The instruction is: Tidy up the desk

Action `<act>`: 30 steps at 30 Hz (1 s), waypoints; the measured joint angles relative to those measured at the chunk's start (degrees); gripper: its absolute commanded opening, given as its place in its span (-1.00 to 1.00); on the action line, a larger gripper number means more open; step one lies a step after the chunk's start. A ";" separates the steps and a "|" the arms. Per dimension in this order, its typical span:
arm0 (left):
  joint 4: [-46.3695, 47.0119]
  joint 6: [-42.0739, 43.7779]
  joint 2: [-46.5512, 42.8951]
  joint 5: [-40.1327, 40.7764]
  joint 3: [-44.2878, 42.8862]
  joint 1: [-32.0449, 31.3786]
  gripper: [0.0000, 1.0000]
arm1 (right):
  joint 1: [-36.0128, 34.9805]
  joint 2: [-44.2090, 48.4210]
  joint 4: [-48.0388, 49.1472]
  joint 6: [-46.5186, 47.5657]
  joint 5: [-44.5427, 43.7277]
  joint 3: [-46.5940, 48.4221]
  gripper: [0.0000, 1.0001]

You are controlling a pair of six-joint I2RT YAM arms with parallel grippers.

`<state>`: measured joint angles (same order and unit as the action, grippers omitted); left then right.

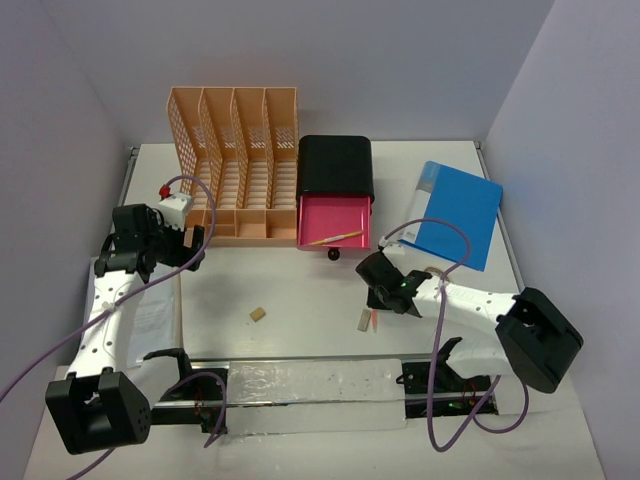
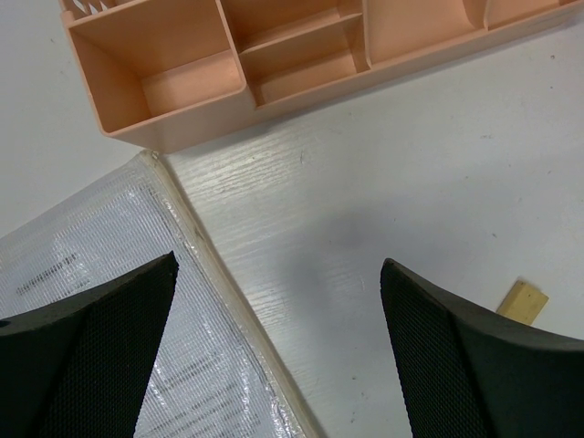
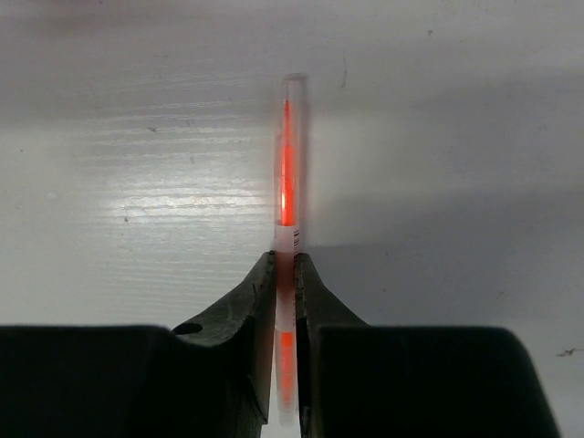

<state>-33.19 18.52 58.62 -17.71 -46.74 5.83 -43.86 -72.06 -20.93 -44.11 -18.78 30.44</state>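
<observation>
Right gripper [image 3: 285,265]: jaws pressed in on both sides of a clear pen [image 3: 287,173] with an orange-red core. The pen runs straight up the middle of the right wrist view, its free end toward the top of the frame. The white surface [image 3: 137,182] fills everything behind the pen. Cannot tell whether the pen rests on it or sits just off it.

Top view: this gripper is right of centre, over the surface, below the open pink drawer [image 1: 335,220] and to the lower left of the blue folder [image 1: 458,210].

Left gripper [image 2: 278,274]: jaws wide apart, nothing between them. Beyond the fingers lies bare surface. The edge of a clear plastic sleeve [image 2: 100,301] is at lower left and the peach rack tray [image 2: 182,82] runs along the top. A small tan block [image 2: 523,301] lies on the surface at the right edge, just beside the right finger.
</observation>
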 measured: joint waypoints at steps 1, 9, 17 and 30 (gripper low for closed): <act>0.00 0.01 0.02 -0.02 0.00 0.04 0.96 | 0.13 0.33 -0.73 -0.16 -0.21 0.00 -1.00; 0.01 0.07 0.07 -0.16 0.00 0.28 0.96 | 1.07 14.84 -8.56 -2.99 -4.46 0.03 -1.00; 0.07 0.04 0.07 -0.82 0.00 0.30 0.96 | 1.71 30.69 -11.32 4.59 -13.46 12.27 -1.00; 0.49 0.00 -0.60 -0.93 1.29 0.31 0.96 | 0.82 -3.48 8.23 55.63 -2.99 41.54 -1.00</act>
<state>-32.70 18.52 58.02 -18.64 -45.45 6.14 -43.05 -75.54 -12.70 11.52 -21.77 71.97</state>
